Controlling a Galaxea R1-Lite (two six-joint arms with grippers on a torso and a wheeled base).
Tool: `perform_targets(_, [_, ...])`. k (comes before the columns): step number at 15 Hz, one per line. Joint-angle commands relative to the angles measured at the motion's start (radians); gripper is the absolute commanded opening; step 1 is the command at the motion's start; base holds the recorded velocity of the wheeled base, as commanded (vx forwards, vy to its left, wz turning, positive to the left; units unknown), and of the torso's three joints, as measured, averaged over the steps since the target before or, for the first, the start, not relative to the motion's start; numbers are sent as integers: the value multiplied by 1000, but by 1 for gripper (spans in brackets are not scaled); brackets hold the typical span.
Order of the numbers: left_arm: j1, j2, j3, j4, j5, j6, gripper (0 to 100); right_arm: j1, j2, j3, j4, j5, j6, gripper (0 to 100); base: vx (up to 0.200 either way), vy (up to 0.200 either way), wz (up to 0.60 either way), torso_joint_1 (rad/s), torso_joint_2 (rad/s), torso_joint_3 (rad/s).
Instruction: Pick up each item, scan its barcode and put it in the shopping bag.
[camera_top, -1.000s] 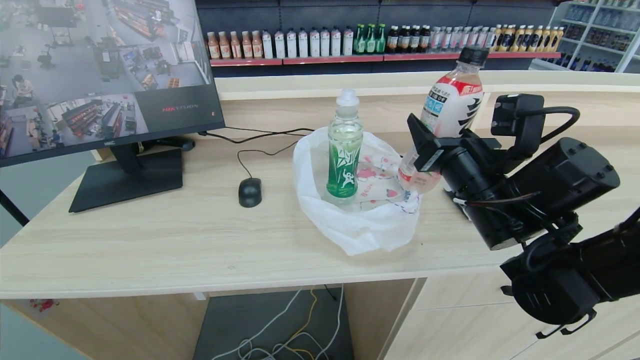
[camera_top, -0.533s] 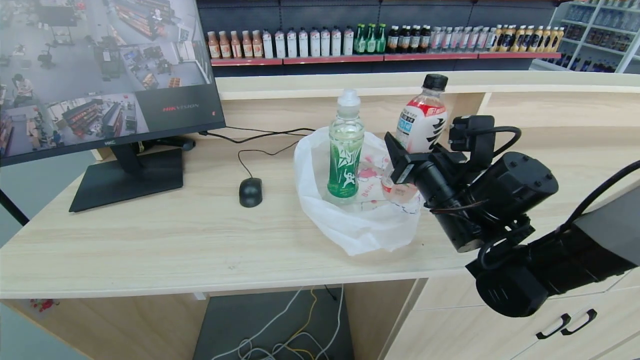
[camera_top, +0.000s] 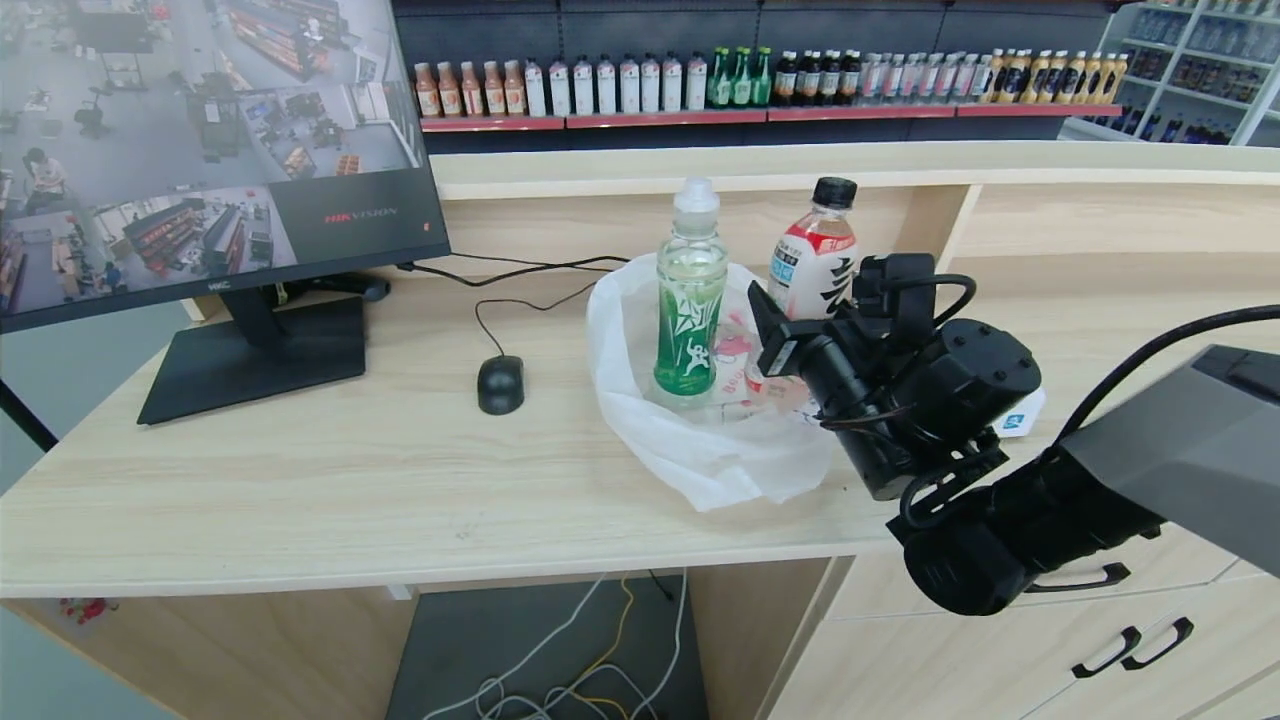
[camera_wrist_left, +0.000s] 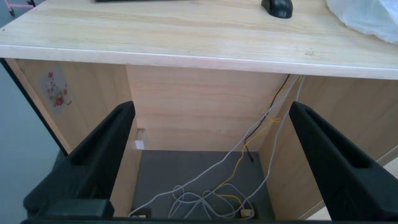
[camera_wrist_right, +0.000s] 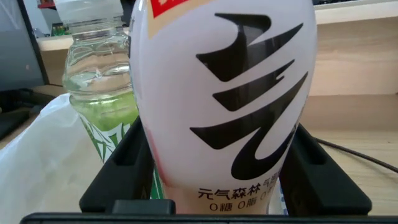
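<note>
Head view: we see a pale wooden counter (camera_top: 300, 480) with the white shopping bag (camera_top: 720, 450) lying open on it. A green bottle (camera_top: 690, 300) stands upright inside the bag. To the left of the bag lies a black mouse (camera_top: 500, 385), and farther left a monitor (camera_top: 200, 140) on its stand. Behind the bag the counter steps up to a raised ledge, and beyond that a red-edged shelf (camera_top: 760, 112) holds a long row of drinks. Just right of the bag a small white box (camera_top: 1020, 415) peeks out behind the arm. Below the bag, loose cables (camera_top: 580, 680) hang under the counter, with drawers (camera_top: 1130, 640) to their right.

The right gripper (camera_top: 790, 335) pinches the white bottle (camera_top: 812, 265) by its lower half. The bottle is upright with its black cap on top, at the bag's right side, near the green bottle. We cannot tell whether its base rests on anything. The left gripper (camera_wrist_left: 211, 155) is spread wide with nothing between its fingers, roughly level with the counter top and well left of the bag.

A second ago the white bottle was held higher and to the right of the bag; since then the right arm has brought it down and leftward to the bag. The bag, green bottle and mouse have not shifted
</note>
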Motion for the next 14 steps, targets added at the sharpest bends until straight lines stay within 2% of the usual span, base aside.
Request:
perform_targets(1, [0,0,0,0,1,0,100,1,30,-24,-2,0,-2,0,0,0,0,0,0,0])
perform_targets(4, [0,0,0,0,1,0,100,-5,46,-30,-2,2,-11,0,0,0,0,0,0,0])
perform_targets(7, [0,0,0,0,1,0,100,-26,81,-76,-2,91,-63,0,0,0,0,0,0,0])
perform_targets(14, [0,0,0,0,1,0,100,-92,108,-120,-2,97,-74,0,0,0,0,0,0,0])
